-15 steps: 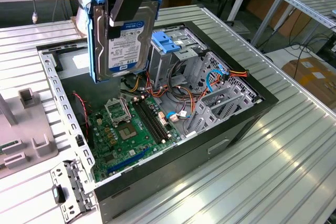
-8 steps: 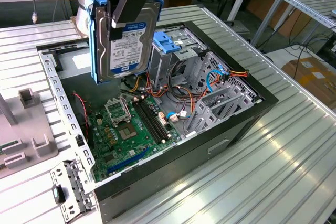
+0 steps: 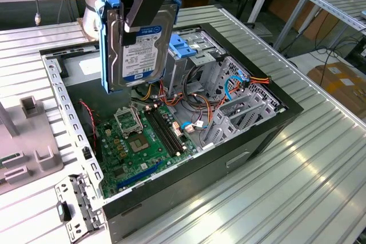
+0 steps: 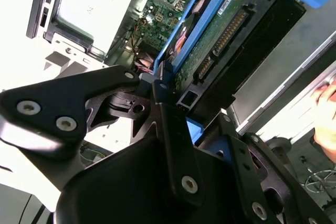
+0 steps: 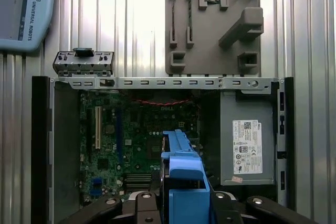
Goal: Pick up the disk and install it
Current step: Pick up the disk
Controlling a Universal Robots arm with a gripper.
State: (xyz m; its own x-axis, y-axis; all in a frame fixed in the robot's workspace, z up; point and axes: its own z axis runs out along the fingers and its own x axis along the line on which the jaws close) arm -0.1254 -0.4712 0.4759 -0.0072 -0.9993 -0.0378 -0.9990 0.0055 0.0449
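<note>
The disk [image 3: 140,50] hangs on edge above the open computer case [image 3: 251,135], its white and blue label facing the exterior view. A blue carrier frame [image 3: 104,38] edges it. My gripper [image 3: 137,11] is shut on the disk from above, one black finger [image 3: 144,4] lying across the label. In the second wrist view the disk's green circuit side [image 4: 218,38] and its connectors show between the black fingers [image 4: 173,124]. In the first wrist view the blue carrier [image 5: 184,182] points down over the motherboard [image 5: 131,145].
Inside the case are the motherboard [image 3: 140,141], orange and blue cables [image 3: 229,92], a drive cage with a light-blue bracket [image 3: 186,47] and a grey power supply [image 5: 247,148]. A grey fixture [image 5: 215,24] and a pendant [image 5: 21,9] lie on the ribbed table. A person's hand [image 4: 325,111] is nearby.
</note>
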